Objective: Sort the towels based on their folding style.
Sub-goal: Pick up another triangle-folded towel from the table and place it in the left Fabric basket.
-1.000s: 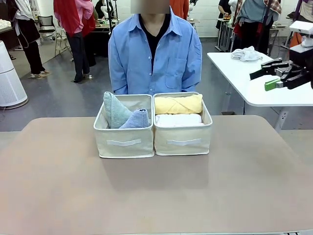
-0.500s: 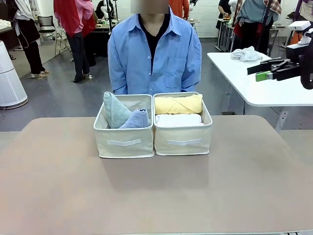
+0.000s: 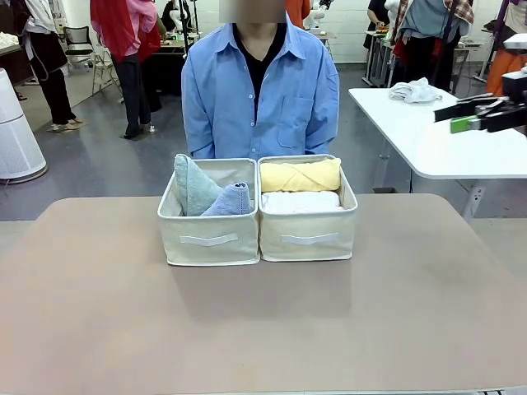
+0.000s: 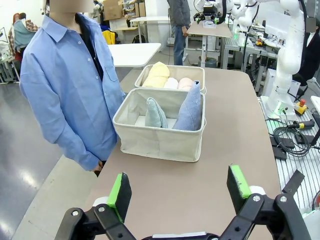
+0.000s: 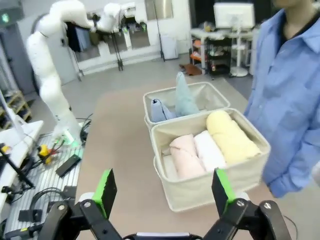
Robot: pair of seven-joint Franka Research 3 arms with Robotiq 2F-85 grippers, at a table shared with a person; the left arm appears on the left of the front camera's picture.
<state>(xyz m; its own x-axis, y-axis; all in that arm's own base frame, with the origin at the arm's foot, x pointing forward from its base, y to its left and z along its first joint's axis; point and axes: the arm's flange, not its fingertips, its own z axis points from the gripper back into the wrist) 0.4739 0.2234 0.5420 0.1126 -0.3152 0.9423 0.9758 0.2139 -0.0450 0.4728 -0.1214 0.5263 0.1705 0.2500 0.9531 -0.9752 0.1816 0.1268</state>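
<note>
Two beige bins stand side by side at the table's far middle. The left bin (image 3: 210,239) holds two cone towels, grey-green (image 3: 191,185) and light blue (image 3: 233,200). In the right bin (image 3: 309,239) lie rolled towels: yellow (image 3: 300,174), white (image 3: 300,202), and a pink one (image 5: 185,155) seen from the right wrist. My right gripper (image 3: 445,118) hangs open and empty, high at the right edge, far from the bins. My left gripper (image 4: 179,189) is open and empty over the table, short of the cone bin (image 4: 160,145).
A person in a blue shirt (image 3: 259,90) stands right behind the bins, arms down. A white side table (image 3: 436,144) with a whitish cloth heap (image 3: 414,90) sits at the back right. Bare tabletop (image 3: 263,329) stretches in front of the bins.
My right gripper has risen and pulled back toward the right edge, still open. The bins, the towels and the person have not moved.
</note>
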